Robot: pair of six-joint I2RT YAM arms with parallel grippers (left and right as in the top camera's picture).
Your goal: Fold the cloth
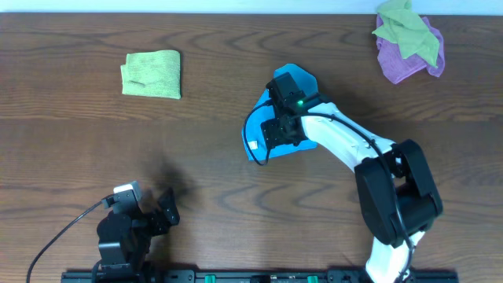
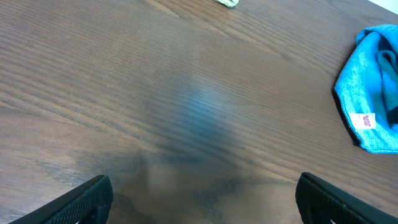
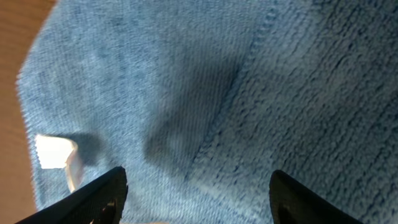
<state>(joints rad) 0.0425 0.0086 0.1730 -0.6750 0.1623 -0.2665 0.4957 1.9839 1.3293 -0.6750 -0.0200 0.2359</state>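
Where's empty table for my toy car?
Bare wood lies between the green cloth and the blue cloth, and between the left arm and right arm. Crowded: blue cloth under the right arm, far-right cloth pile.

We see our right arm (image 1: 346, 145) as a white link with a black cable (image 1: 350, 126) along it, a black joint housing (image 1: 397, 192) and a black wrist block carrying a green light (image 1: 299, 103). Our left arm (image 1: 122, 236) is black, topped by a pale grey camera piece (image 1: 126, 191), with a black cord (image 1: 90, 209) looping off it. Our left gripper (image 2: 199, 199) and right gripper (image 3: 196, 193) both show matte black, wedge-shaped fingers.
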